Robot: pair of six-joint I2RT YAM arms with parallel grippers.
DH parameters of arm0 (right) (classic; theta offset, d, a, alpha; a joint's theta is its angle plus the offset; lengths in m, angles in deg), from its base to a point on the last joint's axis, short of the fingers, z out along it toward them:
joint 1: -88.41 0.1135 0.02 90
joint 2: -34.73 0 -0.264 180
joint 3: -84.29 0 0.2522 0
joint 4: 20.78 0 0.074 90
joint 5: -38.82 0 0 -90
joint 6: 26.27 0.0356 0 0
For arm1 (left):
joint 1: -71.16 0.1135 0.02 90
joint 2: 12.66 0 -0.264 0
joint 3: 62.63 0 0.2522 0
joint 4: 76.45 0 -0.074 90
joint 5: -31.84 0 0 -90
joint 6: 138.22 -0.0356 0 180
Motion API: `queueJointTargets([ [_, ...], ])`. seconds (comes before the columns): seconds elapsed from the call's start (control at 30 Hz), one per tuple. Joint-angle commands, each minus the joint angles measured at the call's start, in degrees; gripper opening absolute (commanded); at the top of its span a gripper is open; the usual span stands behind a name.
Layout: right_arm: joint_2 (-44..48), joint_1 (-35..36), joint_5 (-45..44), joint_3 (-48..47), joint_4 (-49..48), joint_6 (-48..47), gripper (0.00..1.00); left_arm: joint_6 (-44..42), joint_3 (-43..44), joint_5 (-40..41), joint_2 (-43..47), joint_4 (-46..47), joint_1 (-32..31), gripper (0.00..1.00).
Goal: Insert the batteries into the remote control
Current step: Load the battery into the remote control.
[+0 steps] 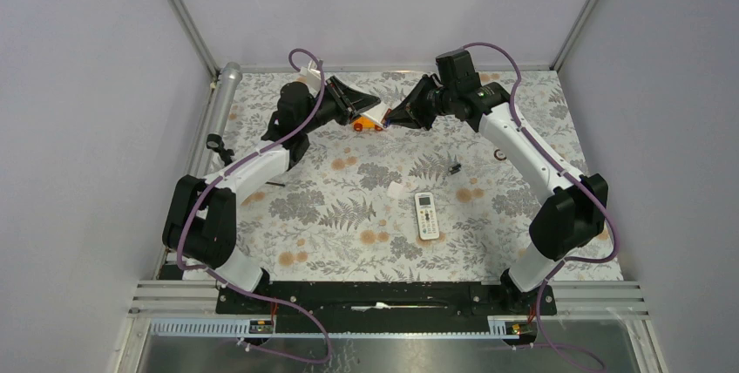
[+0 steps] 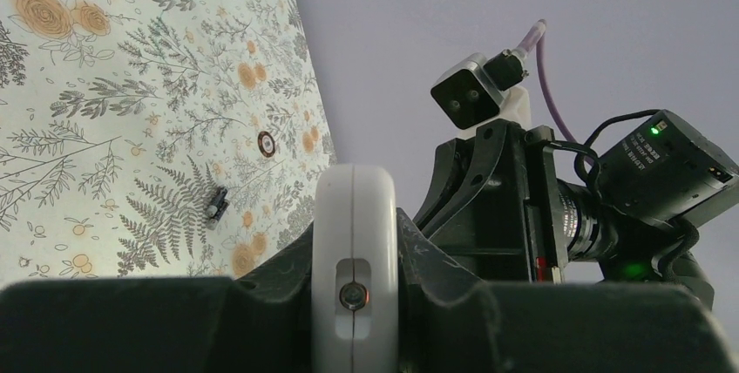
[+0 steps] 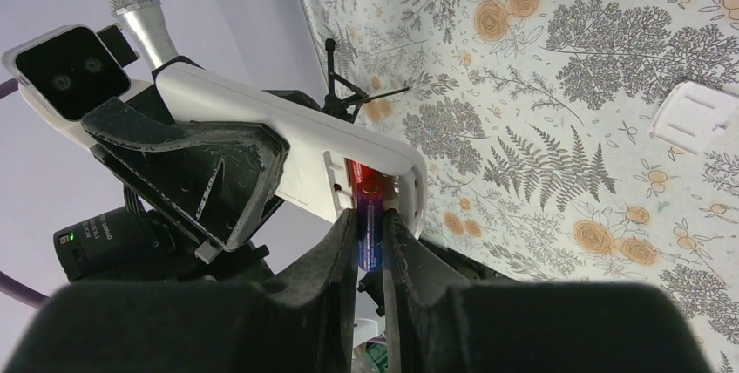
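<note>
At 12 o'clock of the floral table [image 1: 331, 207], held above it, your left gripper [image 1: 357, 111] is clamped on the remote control [image 1: 373, 118], a slim white-edged handset. Your right wrist view shows its back with the battery compartment [image 3: 335, 179] uncovered. A red-and-blue battery [image 3: 367, 194] has its red end inside, and your right gripper [image 3: 369, 220] pinches its blue end. The overhead view shows part of that. Your left wrist view shows only the handset's rounded white end between dark fingers [image 2: 157, 325]. A white remote with a screen [image 1: 426, 214] lies at 5 o'clock from the table's centre.
</note>
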Motion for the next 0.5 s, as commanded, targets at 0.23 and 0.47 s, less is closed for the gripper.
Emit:
queueJointTargets([
  [0.23, -0.41, -0.53, 3.74, -0.18, 0.92, 1.58, 0.14, -1.8, 0.08, -0.75, 3.46, 4.43, -0.12, 0.0],
  [0.47, 0.13, -1.27, 4.45, 1.09, 1.61, 3.66, 0.16, -4.88, 0.46, 0.31, 4.25, 2.02, -0.13, 0.0],
])
